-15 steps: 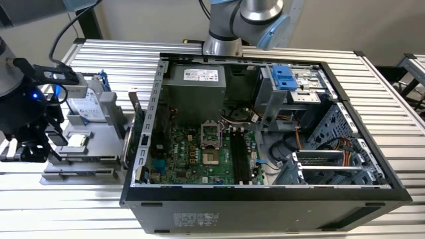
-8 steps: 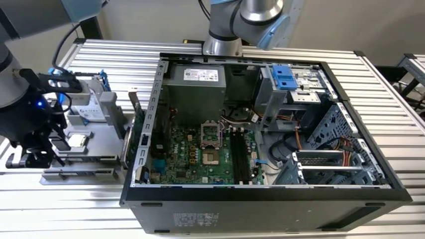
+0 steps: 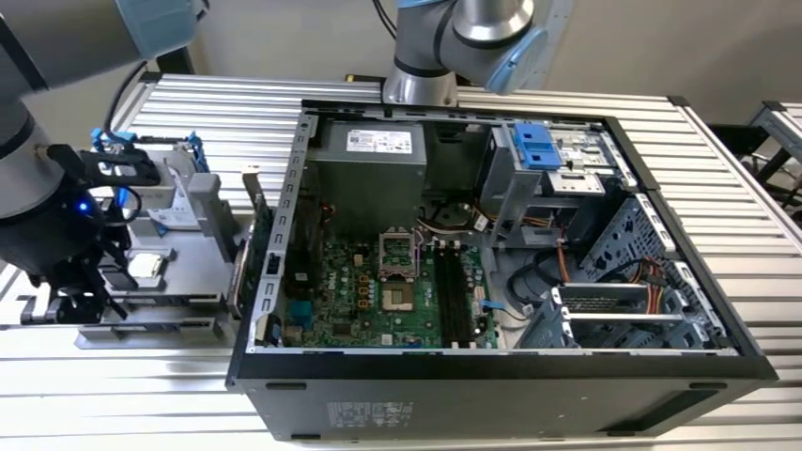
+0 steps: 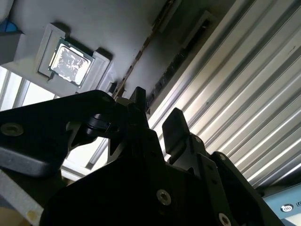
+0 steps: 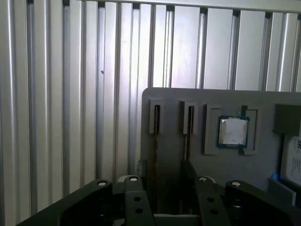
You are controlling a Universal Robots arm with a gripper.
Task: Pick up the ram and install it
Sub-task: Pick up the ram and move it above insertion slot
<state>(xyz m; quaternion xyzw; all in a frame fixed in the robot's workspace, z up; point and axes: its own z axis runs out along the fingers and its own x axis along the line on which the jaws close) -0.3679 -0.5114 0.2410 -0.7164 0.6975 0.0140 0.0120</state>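
The hand [image 5: 165, 178], fingers apart and holding nothing, hovers over the ram [image 5: 154, 136] standing edgewise in the grey tray [image 5: 169, 99] near the tabletop's [image 3: 126, 404] edge.

Your exterior view looks down from high up onto the open computer case [image 3: 501, 376] on the ribbed counter [image 3: 727, 178]. Both wrist views sit close behind the gripper [image 5: 167, 181] [image 4: 156, 110], sharing the grey tray [image 5: 169, 99] [image 4: 122, 28], its processor [image 5: 233, 132] [image 4: 69, 61] and the counter.

Dim, backlit wrist views (metallic glare)
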